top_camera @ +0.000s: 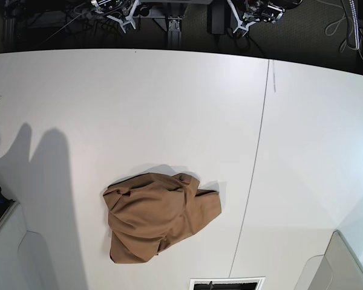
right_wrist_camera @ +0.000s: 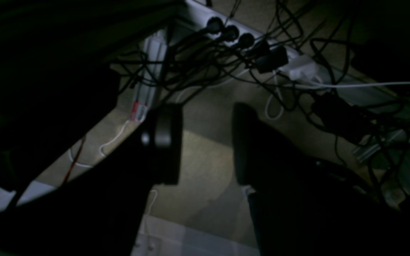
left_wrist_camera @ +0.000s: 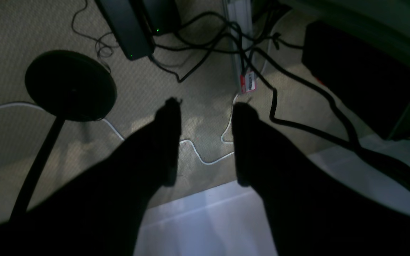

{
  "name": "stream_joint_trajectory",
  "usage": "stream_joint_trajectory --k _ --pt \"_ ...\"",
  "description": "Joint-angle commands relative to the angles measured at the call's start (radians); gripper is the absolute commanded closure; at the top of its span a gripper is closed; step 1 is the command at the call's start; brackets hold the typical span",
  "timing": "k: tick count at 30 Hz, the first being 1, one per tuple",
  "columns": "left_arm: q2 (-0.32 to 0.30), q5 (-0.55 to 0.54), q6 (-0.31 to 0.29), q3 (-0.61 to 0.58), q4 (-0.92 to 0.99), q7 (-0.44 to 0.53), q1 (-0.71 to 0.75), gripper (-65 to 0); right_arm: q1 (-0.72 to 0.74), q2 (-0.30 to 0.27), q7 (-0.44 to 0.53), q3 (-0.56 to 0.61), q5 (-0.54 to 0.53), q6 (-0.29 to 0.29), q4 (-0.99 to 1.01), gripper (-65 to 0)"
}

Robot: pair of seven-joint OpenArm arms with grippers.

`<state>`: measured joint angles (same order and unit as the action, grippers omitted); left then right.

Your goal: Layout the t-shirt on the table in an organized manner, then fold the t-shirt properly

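Observation:
The tan t-shirt (top_camera: 160,217) lies crumpled in a heap on the white table (top_camera: 169,103), left of the dark seam and toward the near edge. It shows in neither wrist view. My left gripper (left_wrist_camera: 206,106) is open, its dark fingers (left_wrist_camera: 169,142) spread with nothing between them, hanging past the table's edge (left_wrist_camera: 205,220) over carpet. In the same way my right gripper (right_wrist_camera: 205,106) is open and empty above the floor beyond the table edge (right_wrist_camera: 176,241). In the base view both arms sit past the far edge, right arm (top_camera: 124,15) and left arm (top_camera: 248,13), far from the shirt.
A thin dark seam (top_camera: 257,163) runs down the table right of the shirt. The floor behind holds tangled cables, a power strip (right_wrist_camera: 247,39), a round black stand base (left_wrist_camera: 70,85) and a black box (left_wrist_camera: 365,78). Grey panels stand at the near corners (top_camera: 6,241) (top_camera: 345,266).

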<state>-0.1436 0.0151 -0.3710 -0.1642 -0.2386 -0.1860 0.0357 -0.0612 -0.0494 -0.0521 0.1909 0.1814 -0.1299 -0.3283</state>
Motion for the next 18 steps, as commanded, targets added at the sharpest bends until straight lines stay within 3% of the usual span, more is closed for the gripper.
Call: stream_joint_trajectory --k 1,3,6,18 --pt "-0.003 0.0 -0.008 0.0 -0.005 0.003 0.001 -23.5 -0.003 -0.003 0.007 -0.002 0.009 0.003 -0.007 -21.1" --pt "-0.003 0.0 -0.008 0.0 -0.005 0.003 0.003 -17.0 -0.003 -0.003 0.007 -0.002 0.033 0.003 -0.007 -14.9" --pt "-0.003 0.0 -0.008 0.0 -0.005 0.003 0.003 -14.6 -0.003 -0.003 0.007 -0.002 0.047 0.003 -0.007 -8.3" --pt "-0.003 0.0 -0.008 0.0 -0.006 0.003 0.016 -14.6 -0.003 -0.003 0.007 -0.002 0.047 0.003 -0.007 -7.8"
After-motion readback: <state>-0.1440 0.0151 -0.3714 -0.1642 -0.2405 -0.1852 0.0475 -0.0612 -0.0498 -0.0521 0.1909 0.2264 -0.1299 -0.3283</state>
